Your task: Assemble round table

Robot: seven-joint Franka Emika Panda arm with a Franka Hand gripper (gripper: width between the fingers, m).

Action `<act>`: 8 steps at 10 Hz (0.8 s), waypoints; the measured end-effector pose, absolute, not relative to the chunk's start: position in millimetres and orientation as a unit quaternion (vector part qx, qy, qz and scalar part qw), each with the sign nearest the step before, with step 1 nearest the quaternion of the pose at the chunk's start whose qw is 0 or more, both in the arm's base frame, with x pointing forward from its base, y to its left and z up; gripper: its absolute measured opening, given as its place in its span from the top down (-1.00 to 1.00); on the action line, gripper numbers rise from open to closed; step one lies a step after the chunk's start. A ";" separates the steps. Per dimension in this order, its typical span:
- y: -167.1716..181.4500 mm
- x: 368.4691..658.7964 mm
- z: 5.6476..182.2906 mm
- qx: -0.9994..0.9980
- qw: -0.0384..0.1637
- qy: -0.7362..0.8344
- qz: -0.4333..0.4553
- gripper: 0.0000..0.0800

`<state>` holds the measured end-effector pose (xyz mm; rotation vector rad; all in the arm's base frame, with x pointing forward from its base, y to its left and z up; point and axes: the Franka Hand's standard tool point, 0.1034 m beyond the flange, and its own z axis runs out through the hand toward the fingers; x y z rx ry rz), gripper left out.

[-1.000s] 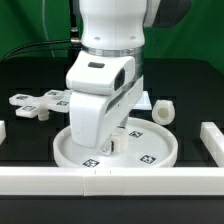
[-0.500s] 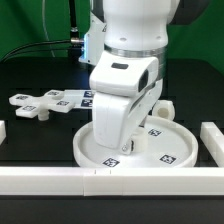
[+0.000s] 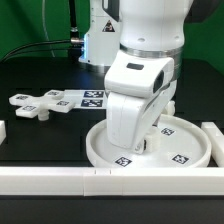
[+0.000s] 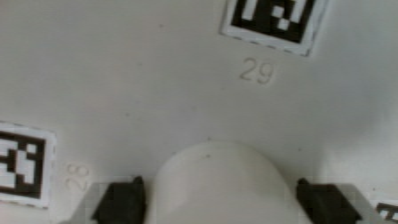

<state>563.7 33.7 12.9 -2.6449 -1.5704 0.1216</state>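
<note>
The disc [image 3: 97,150] looks like smooth, matt white plastic. The arm [image 3: 150,30] is glossy white; the table [image 3: 40,135] is matt black.

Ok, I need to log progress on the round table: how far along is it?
Nothing looks joined yet. In hand: the gripper is shut on the hub of the disc, which lies flat, rim up. Left: the cross-shaped piece lies loose, apart from the disc, and the post is not in clear view; both remain to be fitted.
</note>
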 end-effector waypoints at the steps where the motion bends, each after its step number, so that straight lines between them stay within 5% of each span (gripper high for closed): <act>1: 34.1 563.7 12.9 -0.860 0.031 -0.508 0.039 -0.02; 3: 33.9 563.4 12.6 -0.860 0.032 -0.508 0.040 -0.02; 4: 33.8 563.3 12.5 -0.860 0.032 -0.508 0.040 -0.45; 5: 33.8 563.3 12.5 -0.860 0.032 -0.508 0.040 -0.58; 8: 34.9 560.1 33.2 -0.866 0.027 -0.497 0.041 -0.62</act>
